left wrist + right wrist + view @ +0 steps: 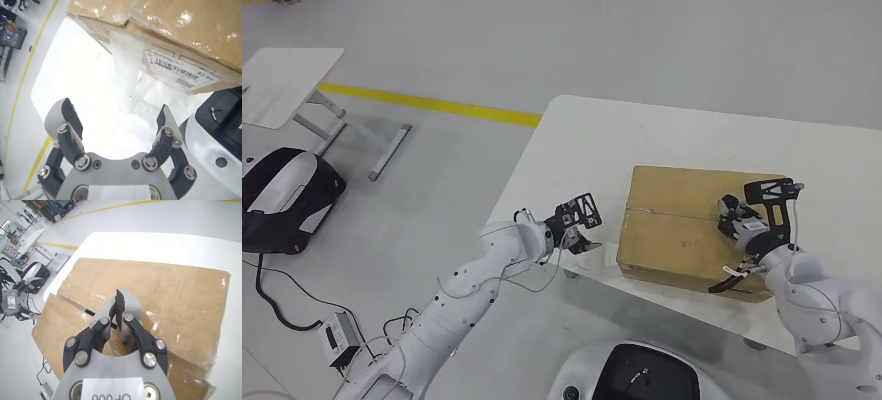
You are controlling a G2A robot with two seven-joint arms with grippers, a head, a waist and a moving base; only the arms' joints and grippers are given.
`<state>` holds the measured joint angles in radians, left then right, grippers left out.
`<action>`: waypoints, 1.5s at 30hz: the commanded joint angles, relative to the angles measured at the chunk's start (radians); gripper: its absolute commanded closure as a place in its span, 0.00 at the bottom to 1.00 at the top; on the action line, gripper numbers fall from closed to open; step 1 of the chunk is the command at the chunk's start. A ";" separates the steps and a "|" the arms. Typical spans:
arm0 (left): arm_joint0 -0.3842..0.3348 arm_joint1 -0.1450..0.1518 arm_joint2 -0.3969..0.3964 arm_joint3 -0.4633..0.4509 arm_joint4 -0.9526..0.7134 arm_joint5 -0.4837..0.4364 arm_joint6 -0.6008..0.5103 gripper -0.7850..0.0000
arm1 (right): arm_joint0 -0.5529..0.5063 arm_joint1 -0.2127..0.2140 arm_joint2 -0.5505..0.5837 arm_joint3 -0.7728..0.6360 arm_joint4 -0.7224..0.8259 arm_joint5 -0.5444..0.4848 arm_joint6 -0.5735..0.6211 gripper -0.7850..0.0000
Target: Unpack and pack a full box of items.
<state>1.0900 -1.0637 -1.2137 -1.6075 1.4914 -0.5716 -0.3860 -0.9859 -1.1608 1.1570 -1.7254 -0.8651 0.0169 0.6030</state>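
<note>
Top view, box (682, 215) on table (572, 140), right gripper (726, 213) perhaps touching, second table (287, 80) beyond.

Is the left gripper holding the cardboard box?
No: the left gripper is open and empty, white table showing between its fingers, apart from the cardboard box.

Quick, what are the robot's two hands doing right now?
Left gripper: open, empty, beside the box.
Right gripper: shut, empty, over the box.

a white round-cornered table (642, 130) stands on a grey floor (442, 190) crossed by a yellow line (432, 102). to its left on the floor: a smaller white table (282, 85), a black-and-white machine (282, 200), a black cable (282, 300), a small grey box (339, 335).
</note>
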 commanded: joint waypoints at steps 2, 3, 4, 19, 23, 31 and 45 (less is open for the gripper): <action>-0.029 -0.008 0.042 0.053 0.021 0.004 0.031 0.00 | -0.002 -0.001 0.002 -0.002 -0.001 0.001 0.000 1.00; -0.040 -0.011 0.055 0.069 0.033 0.009 0.032 0.00 | -0.003 -0.002 0.002 -0.003 0.001 0.001 0.001 1.00; -0.051 -0.014 0.070 0.081 0.045 0.012 0.038 0.00 | -0.003 -0.002 0.002 -0.003 0.001 0.002 0.002 1.00; -0.189 -0.069 0.209 0.288 0.046 0.114 0.133 0.00 | -0.027 -0.007 0.015 -0.017 -0.009 0.007 0.011 1.00; -0.204 -0.080 0.230 0.317 0.048 0.126 0.163 0.56 | -0.031 -0.008 0.018 -0.018 -0.008 0.007 0.011 1.00; -0.209 -0.090 0.238 0.326 0.047 0.144 0.214 1.00 | -0.034 -0.011 0.020 -0.019 -0.015 0.004 0.008 1.00; -0.115 -0.063 0.129 0.172 0.165 0.240 0.207 1.00 | -0.044 -0.014 0.035 -0.025 -0.025 0.000 0.014 1.00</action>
<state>0.9660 -1.1292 -1.0748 -1.4206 1.6463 -0.3378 -0.1733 -1.0294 -1.1746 1.1918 -1.7508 -0.8889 0.0176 0.6158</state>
